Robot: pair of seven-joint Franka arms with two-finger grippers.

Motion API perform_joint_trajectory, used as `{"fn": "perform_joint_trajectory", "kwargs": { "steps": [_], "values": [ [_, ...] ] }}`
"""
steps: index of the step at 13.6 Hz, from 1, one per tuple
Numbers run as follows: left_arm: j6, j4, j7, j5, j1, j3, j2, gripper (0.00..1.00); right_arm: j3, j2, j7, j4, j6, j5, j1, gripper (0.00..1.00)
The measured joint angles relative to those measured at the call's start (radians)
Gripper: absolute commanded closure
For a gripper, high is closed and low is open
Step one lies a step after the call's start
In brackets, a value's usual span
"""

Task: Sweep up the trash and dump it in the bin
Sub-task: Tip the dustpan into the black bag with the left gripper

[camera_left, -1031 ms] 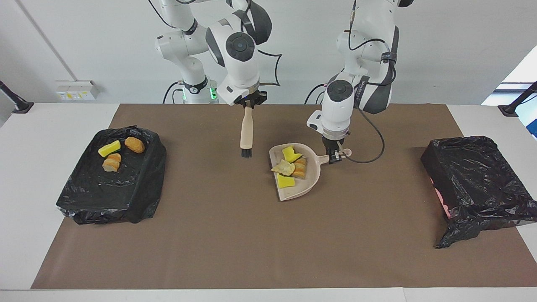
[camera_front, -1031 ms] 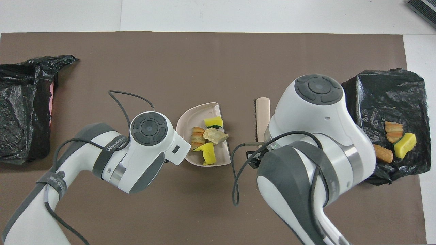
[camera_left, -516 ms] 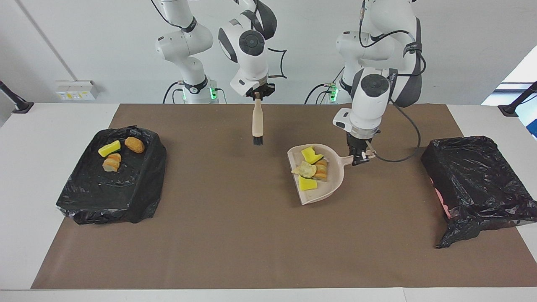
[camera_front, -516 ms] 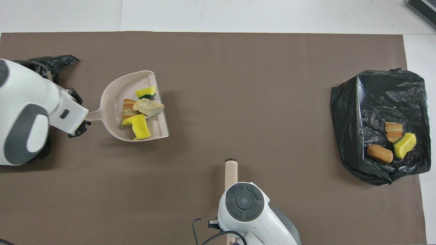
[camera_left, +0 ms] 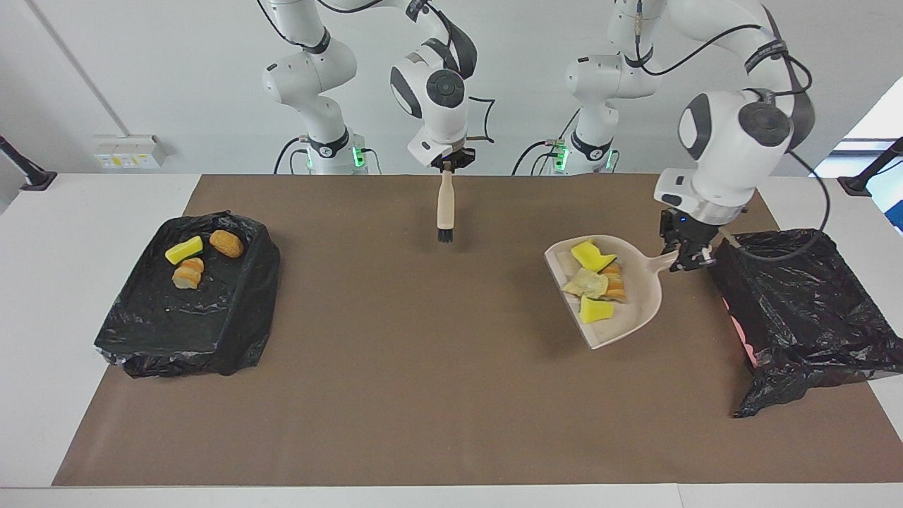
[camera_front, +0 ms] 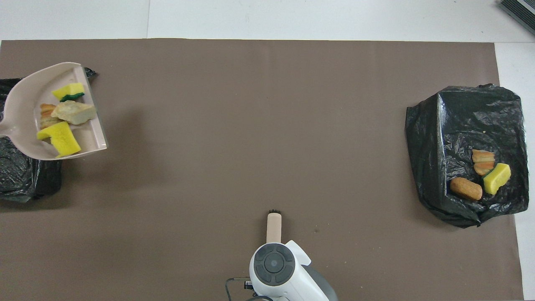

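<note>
- While the left gripper [camera_left: 688,259] clamps the handle of the dustpan [camera_left: 635,310], the pan hangs in the air beside the bin [camera_left: 804,303] at the left arm's end of the table, not yet over its opening. Tipped from where it is, the load would likely land on the brown mat [camera_left: 423,395].
- Four pieces of trash [camera_left: 596,279] sit loose in the pan, yellow, pale beige and orange-striped; its open lip faces away from the bin, so I'd judge a careless tilt spills them the wrong way.
- That thin handle is a slim hold; a quick swing might twist the pan in the fingers.
- Over the mat's edge nearest the robots, the right gripper [camera_left: 449,165] stays closed on the brush [camera_left: 445,208], bristles hanging down, waiting.
- Three more pieces [camera_left: 194,257] lie on the black-bagged tray [camera_left: 141,331] at the right arm's end.
</note>
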Motion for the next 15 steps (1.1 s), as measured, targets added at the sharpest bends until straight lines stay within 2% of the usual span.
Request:
{"fn": "perform_joint_trajectory", "kwargs": {
  "steps": [3,4,5,6,8,12,15],
  "values": [
    [-0.01,0.161,0.11,0.03,0.095,0.002,0.109,1.0,0.0,-0.001,-0.001,0.001,0.0,0.0,0.0,1.0],
    [-0.008,0.204,0.143,0.053,0.12,0.002,0.147,1.0,-0.001,-0.001,-0.001,0.001,0.0,0.0,0.0,0.73],
    [0.002,0.242,0.186,0.08,0.145,0.002,0.182,1.0,-0.001,-0.001,-0.001,0.001,0.0,0.0,0.0,0.23],
    [0.026,0.274,0.227,0.126,0.167,0.001,0.213,1.0,-0.002,-0.001,-0.001,0.001,0.0,0.0,0.0,0.0],
    [0.062,0.301,0.255,0.252,0.182,0.0,0.241,1.0,-0.005,0.0,-0.002,0.005,0.0,-0.003,0.0,0.0],
    [0.092,0.302,0.261,0.513,0.175,-0.018,0.244,1.0,-0.011,0.007,-0.003,0.06,0.003,-0.034,-0.017,0.0],
    [0.093,0.296,0.261,0.634,0.16,-0.024,0.244,1.0,-0.018,0.006,-0.003,0.132,0.005,-0.11,-0.101,0.0]
  ]
}}
